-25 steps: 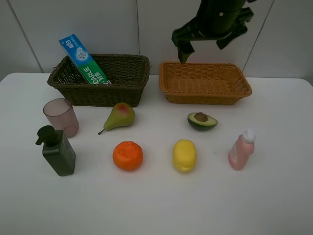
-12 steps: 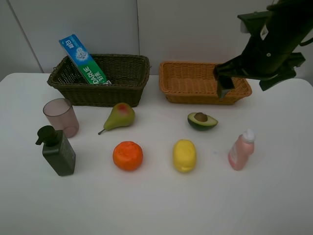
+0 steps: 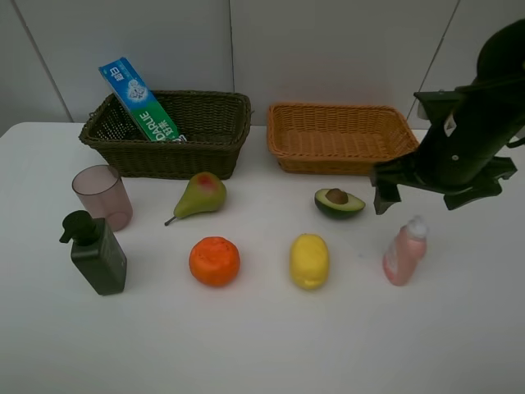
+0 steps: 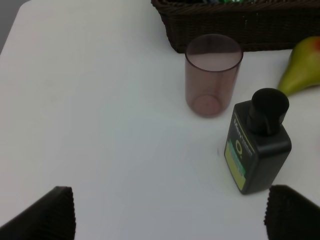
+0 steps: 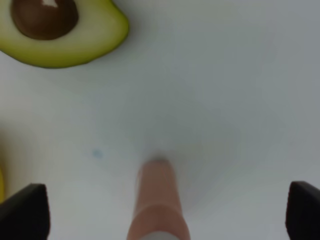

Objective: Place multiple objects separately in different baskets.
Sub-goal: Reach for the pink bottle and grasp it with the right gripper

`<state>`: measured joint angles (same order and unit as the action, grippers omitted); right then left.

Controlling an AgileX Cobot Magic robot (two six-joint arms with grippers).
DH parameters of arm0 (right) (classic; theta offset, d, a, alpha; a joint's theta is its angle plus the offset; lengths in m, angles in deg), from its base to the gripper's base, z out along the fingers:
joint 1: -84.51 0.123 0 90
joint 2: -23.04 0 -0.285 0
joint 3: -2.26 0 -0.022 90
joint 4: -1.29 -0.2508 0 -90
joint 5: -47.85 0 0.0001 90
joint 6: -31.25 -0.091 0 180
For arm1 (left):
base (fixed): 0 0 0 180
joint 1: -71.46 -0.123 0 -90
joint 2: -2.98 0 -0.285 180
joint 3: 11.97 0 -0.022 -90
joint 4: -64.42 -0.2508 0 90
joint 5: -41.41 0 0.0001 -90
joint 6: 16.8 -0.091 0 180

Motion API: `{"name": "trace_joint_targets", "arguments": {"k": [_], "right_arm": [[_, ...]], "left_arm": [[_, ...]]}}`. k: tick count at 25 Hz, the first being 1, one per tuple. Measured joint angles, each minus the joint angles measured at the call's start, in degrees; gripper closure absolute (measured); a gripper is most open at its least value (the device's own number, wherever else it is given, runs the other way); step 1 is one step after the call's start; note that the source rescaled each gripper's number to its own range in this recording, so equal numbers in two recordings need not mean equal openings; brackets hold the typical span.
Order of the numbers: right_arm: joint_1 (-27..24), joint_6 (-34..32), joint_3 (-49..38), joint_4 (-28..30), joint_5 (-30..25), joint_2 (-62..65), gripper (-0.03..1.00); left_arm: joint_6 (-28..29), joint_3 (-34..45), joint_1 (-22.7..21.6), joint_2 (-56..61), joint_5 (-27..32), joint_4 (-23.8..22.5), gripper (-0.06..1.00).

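Observation:
The blue-green toothpaste box (image 3: 135, 98) leans in the dark olive basket (image 3: 168, 131); the orange-tan basket (image 3: 343, 138) holds nothing. On the table lie the pear (image 3: 201, 195), orange (image 3: 214, 261), lemon (image 3: 309, 260) and avocado half (image 3: 339, 202). The pink cup (image 3: 102, 195) and the dark green pump bottle (image 3: 96, 253) stand at the left. My right gripper (image 3: 417, 203) hangs open just above the small pink bottle (image 3: 404, 251), whose body (image 5: 157, 200) shows between the fingers. My left gripper (image 4: 172, 215) is open near the pump bottle (image 4: 257, 145) and the cup (image 4: 213, 75), holding nothing.
A white wall runs behind the baskets. The table's back left corner (image 4: 22, 10) shows in the left wrist view. The pear (image 4: 302, 65) lies just in front of the dark basket (image 4: 240, 25).
My right arm has swung from above the orange-tan basket down and to the right, and now hangs over the pink bottle. No object has moved.

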<state>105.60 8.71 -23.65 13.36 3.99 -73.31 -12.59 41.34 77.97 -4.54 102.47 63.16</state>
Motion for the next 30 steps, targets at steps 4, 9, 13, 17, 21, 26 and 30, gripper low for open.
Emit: {"name": "trace_joint_targets", "arguments": {"k": [4,9,13,17,21,26,30], "right_arm": [[0.0,-0.8,-4.0,-0.9,4.4,0.0,-0.03],[0.0,-1.7,-7.5,-1.7,7.7,0.0,-0.03],[0.0,-1.9,-9.5,-2.7,9.6,0.0,-0.03],[0.0,-1.9,-11.7,-3.8,11.7,0.0,-0.03],[0.0,-1.9,-12.1,-3.9,12.0,0.0,-0.03],[0.0,-1.9,-12.1,-4.0,11.8,0.0,-0.03],[0.0,-1.9,-12.1,-4.0,11.9,0.0,0.08]], "left_arm": [[0.0,0.0,0.0,0.0,0.0,0.0,-0.06],[0.0,0.0,0.0,0.0,0.0,0.0,-0.06],[0.0,0.0,0.0,0.0,0.0,0.0,-0.06],[0.0,0.0,0.0,0.0,0.0,0.0,-0.06],[0.0,0.0,0.0,0.0,0.0,0.0,-0.06],[0.0,0.0,0.0,0.0,0.0,0.0,-0.06],[0.0,0.0,0.0,0.0,0.0,0.0,-0.06]]}}
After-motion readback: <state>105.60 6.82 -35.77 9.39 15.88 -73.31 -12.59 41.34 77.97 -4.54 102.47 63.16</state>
